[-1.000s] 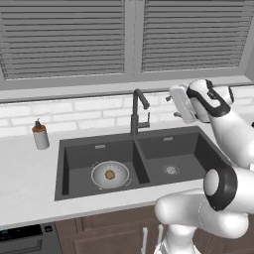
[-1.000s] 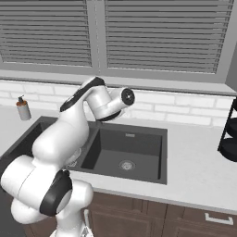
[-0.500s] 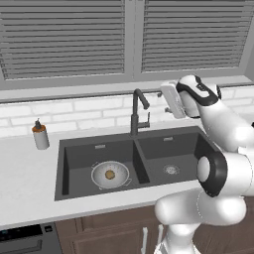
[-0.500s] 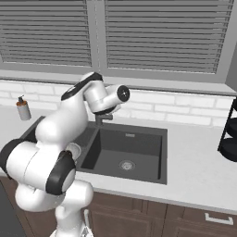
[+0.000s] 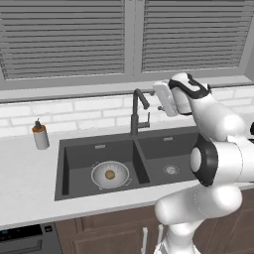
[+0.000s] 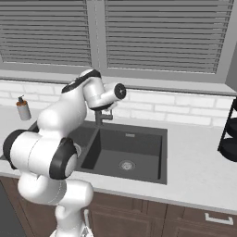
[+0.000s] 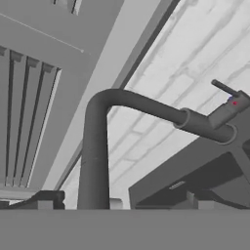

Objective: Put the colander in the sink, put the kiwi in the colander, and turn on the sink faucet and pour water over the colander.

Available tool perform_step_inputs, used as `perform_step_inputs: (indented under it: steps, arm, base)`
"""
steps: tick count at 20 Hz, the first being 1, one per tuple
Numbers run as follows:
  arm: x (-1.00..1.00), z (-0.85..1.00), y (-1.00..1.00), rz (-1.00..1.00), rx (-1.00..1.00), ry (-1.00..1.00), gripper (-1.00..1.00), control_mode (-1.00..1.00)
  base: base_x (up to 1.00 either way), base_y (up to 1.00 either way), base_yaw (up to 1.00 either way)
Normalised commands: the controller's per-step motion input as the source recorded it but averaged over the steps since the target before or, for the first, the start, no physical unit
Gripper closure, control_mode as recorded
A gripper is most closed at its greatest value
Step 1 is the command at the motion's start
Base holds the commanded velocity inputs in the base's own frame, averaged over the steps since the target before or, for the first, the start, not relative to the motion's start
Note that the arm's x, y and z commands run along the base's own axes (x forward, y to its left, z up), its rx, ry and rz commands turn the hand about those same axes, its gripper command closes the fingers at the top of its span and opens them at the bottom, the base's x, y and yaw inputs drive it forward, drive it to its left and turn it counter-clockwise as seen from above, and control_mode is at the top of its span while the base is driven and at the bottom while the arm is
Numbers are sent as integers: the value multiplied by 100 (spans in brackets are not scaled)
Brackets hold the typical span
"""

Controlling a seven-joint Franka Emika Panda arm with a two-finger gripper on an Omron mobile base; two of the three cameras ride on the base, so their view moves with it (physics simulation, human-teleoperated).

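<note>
The white-grey colander (image 5: 110, 174) lies in the left basin of the dark double sink (image 5: 74, 163), and the brown kiwi (image 5: 110, 174) rests in its middle. The black gooseneck faucet (image 5: 134, 113) stands behind the divider between the basins. My gripper (image 5: 159, 98) hovers just right of its hooked spout, at spout height, open and holding nothing. In the hand view the faucet (image 7: 100, 146) looms close and rolled sideways, with its side lever (image 7: 225, 89) at the upper right. No water runs from the spout. In the right base view my arm covers most of the faucet (image 6: 100, 118).
A grey soap dispenser (image 5: 40, 136) stands on the counter left of the sink. The right basin holds just its drain (image 5: 171, 169). A white brick backsplash and a window sill rise close behind the faucet. A black rack (image 6: 229, 134) stands at the counter's far right.
My hand has moved left and slightly up, closer to the faucet's spout. The jaws have stayed open. The colander and kiwi have not moved.
</note>
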Motion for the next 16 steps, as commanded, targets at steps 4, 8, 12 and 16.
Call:
perform_step_inputs:
  steps: [4,8,12,16]
  arm:
    - [0,0,31,6,0,0,-100,-100]
    - [1,0,22,6,0,0,-100,-100]
    - [23,0,8,5,0,0,-100,-100]
    - [44,0,1,4,0,0,-100,-100]
  base:
    - [0,0,0]
    - [0,0,0]
    - [0,0,0]
    - [0,0,0]
